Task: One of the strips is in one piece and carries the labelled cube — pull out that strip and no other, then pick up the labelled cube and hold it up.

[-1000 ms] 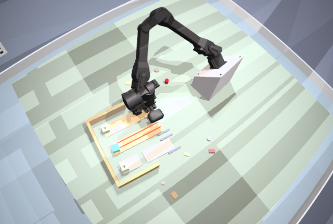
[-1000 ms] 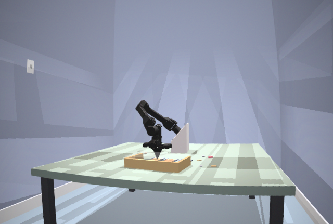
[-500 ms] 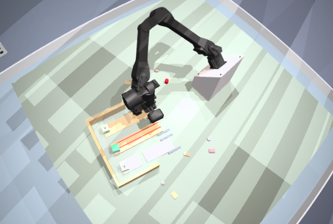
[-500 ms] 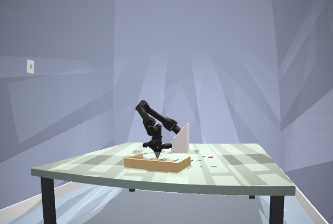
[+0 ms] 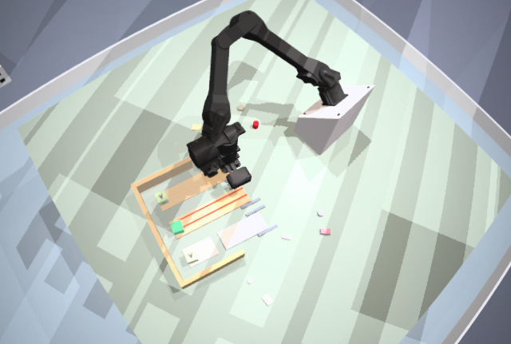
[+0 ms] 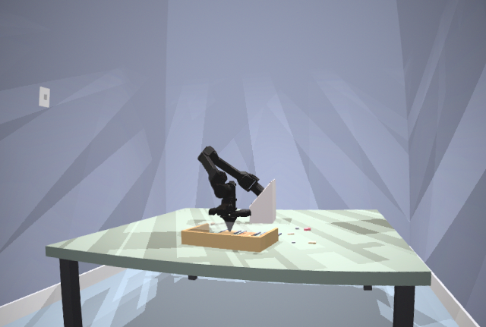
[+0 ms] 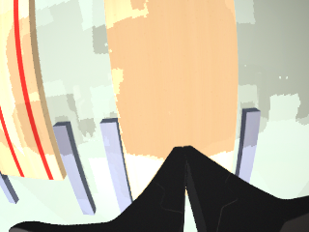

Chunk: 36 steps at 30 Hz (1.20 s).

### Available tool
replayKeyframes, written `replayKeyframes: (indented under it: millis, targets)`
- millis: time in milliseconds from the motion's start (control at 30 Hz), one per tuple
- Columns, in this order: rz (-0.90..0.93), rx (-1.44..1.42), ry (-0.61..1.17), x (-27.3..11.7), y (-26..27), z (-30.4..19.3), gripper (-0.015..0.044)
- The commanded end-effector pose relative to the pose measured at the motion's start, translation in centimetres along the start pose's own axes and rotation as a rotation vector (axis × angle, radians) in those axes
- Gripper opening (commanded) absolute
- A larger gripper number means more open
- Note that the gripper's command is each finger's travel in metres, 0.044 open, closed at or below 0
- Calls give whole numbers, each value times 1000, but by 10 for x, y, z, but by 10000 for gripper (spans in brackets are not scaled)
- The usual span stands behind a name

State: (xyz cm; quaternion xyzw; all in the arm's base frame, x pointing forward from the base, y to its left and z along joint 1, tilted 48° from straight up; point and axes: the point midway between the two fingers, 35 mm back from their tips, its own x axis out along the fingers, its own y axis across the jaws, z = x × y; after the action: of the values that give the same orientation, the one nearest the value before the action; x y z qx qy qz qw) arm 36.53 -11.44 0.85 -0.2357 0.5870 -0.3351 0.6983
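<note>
My gripper (image 6: 229,229) (image 7: 182,154) is shut and empty, its tips over the near end of a plain tan strip (image 5: 185,194) (image 7: 174,82). A cube labelled V (image 5: 161,197) sits at that strip's far end. The strip looks unbroken where it shows; the arm hides part in the top view. A strip with two red lines (image 5: 206,213) (image 7: 10,72) carries a green cube (image 5: 176,227). A pale strip lies in two pieces, a longer near piece (image 5: 243,231) and a short far piece (image 5: 208,248) with another V cube (image 5: 190,255). Fingertip contact cannot be told.
A three-sided wooden frame (image 5: 152,224) (image 6: 219,240) surrounds the strips, open toward the arm's base. Lilac bars (image 5: 267,230) (image 7: 72,164) (image 7: 248,140) stand beside the strip ends. A red cylinder (image 5: 255,124) and a pink block (image 5: 325,231) lie outside. The wedge-shaped base mount (image 5: 330,128) (image 6: 263,207) stands behind.
</note>
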Motion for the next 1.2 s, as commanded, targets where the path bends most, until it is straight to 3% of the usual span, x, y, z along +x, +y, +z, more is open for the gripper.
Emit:
replayKeyframes:
  millis: [0, 1167]
  targets:
    - [1, -3, 5, 2, 0, -6, 0]
    - [1, -5, 7, 4, 1, -61, 0]
